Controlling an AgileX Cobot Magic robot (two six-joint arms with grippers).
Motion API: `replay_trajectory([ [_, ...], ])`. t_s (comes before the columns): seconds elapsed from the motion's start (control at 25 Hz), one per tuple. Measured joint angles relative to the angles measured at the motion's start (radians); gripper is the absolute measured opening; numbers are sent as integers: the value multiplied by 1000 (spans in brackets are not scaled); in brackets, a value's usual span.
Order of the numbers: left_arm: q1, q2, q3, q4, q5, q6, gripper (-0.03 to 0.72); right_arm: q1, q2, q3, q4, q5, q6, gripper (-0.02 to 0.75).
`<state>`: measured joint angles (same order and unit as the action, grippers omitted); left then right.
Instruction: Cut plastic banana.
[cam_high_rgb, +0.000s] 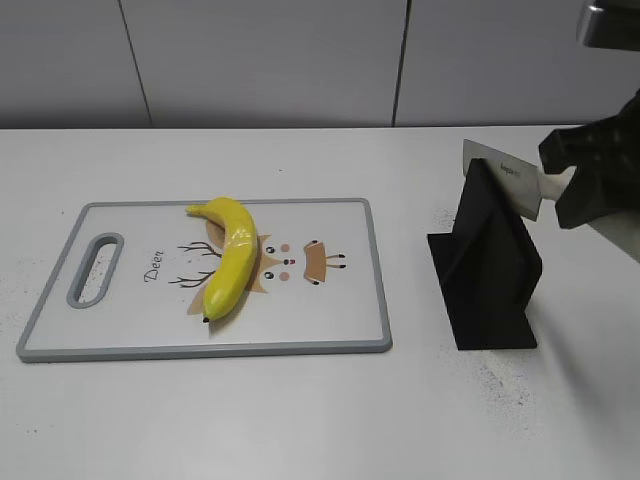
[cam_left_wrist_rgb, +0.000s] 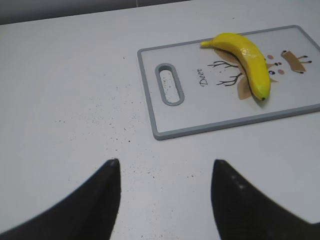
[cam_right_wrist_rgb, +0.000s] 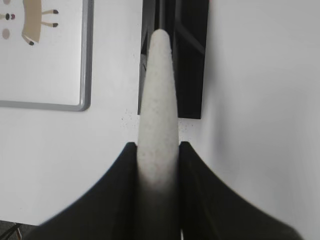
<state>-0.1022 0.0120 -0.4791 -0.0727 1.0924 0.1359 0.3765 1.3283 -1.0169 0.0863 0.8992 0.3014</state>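
The plastic banana is glossy yellow and curved, lying on a white cutting board with a grey rim and a deer drawing. It also shows in the left wrist view on the board. My right gripper is shut on the pale handle of a knife whose blade sits in a black knife stand. In the right wrist view the handle runs between my jaws above the stand. My left gripper is open and empty, over bare table left of the board.
The white table has dark specks on it. A grey panelled wall stands behind. The board's handle slot is at its left end. The board's corner shows in the right wrist view.
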Motion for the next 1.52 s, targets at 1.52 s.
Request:
replay_trajectory([
  [1.52, 0, 0, -1, -1, -3, 0, 553, 0, -70, -188, -27, -5, 5, 172],
])
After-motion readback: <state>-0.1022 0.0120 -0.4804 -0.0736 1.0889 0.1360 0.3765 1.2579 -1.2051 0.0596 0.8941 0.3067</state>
